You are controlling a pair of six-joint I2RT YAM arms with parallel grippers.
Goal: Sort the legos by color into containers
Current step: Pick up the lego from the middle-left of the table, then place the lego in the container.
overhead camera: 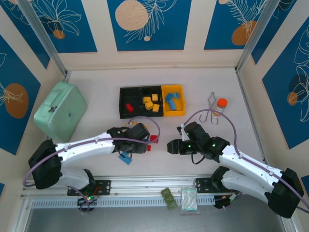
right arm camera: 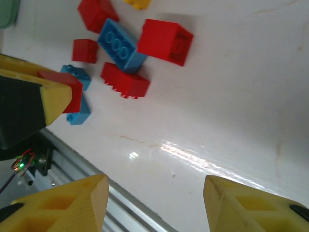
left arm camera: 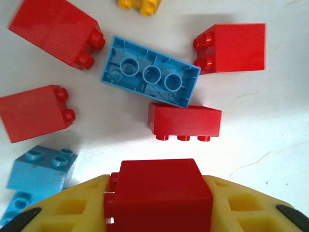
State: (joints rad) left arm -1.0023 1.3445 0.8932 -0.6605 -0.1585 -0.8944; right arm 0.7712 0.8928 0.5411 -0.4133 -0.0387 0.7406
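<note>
1. Left gripper (left arm camera: pixel 159 205) is clamping a red brick (left arm camera: pixel 161 186) between its yellow fingers (left arm camera: pixel 72 208). From the right wrist view, the same brick (right arm camera: pixel 67 92) is sticking out of that gripper, above the table.
2. Right gripper (right arm camera: pixel 154 203) is sitting open with nothing between its fingers (right arm camera: pixel 72 203), hovering over bare table (right arm camera: pixel 231 96) to the right of the loose pile.
3. From the top view, both grippers are facing each other at mid-table, left (overhead camera: pixel 140 139) and right (overhead camera: pixel 171 146), near each other but apart.
4. Loose legos are lying under the left wrist:
   - an upside-down blue brick (left arm camera: pixel 149 72) is touching a red flat brick (left arm camera: pixel 186 121)
   - three more red bricks are lying around them (left arm camera: pixel 55 29) (left arm camera: pixel 234 47) (left arm camera: pixel 34 113)
   - a light blue brick (left arm camera: pixel 41 169) is sitting at the lower left
   - a yellow brick (left arm camera: pixel 139 4) is lying at the top edge
5. Containers are sitting in a row at the far side of the table:
   - left black bin (overhead camera: pixel 130 96) is holding one red piece (overhead camera: pixel 129 107)
   - middle black bin (overhead camera: pixel 150 90) is holding yellow pieces (overhead camera: pixel 150 102)
   - yellow bin (overhead camera: pixel 182 101) is holding blue pieces (overhead camera: pixel 171 98)
6. Mint-green case (overhead camera: pixel 60 110) is lying far left, and an orange-capped bottle (overhead camera: pixel 220 105) is standing to the right of the bins.
</note>
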